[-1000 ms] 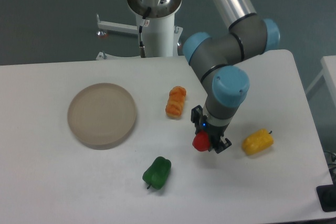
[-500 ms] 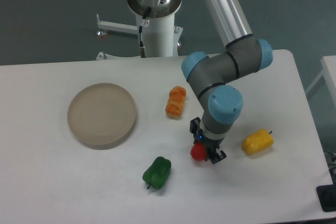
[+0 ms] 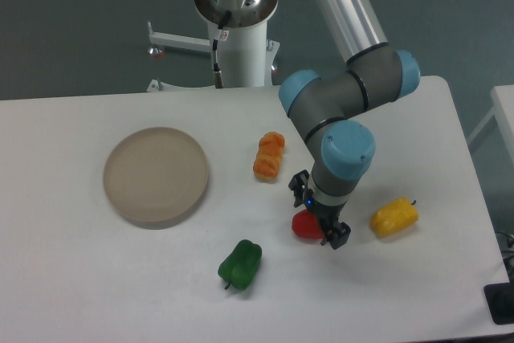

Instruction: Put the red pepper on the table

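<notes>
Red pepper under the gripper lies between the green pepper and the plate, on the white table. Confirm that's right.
Not quite. In the camera view the red pepper under the gripper lies on the white table between the green pepper and the yellow pepper, not the plate. The plate sits far off to the left. The rest holds.

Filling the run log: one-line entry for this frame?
phase: placing | gripper: around red pepper, jaw state unclear | red pepper: low at table, contact unclear | plate: bare
</notes>
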Robot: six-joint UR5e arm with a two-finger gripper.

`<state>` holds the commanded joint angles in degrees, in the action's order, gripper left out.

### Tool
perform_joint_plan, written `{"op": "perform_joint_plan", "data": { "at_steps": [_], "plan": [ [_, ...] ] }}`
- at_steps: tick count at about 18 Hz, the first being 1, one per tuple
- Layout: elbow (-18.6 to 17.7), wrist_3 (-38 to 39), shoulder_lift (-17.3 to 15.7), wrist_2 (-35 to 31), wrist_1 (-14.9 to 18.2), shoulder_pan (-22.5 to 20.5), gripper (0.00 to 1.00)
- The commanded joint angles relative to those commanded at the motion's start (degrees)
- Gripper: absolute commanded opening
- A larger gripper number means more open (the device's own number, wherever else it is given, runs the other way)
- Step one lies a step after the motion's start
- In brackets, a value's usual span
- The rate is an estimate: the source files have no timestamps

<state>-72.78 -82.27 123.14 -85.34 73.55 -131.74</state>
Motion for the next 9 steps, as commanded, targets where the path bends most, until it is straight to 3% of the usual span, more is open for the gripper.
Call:
{"op": "perform_joint_plan", "data": {
  "at_steps": [4, 9],
  "plan": [
    [0.4, -0.9, -4.0, -0.5, 8.9, -2.5, 1.00],
    [-0.8, -8.2, -7.5, -1.8, 10.0, -4.5, 1.00]
  ]
}}
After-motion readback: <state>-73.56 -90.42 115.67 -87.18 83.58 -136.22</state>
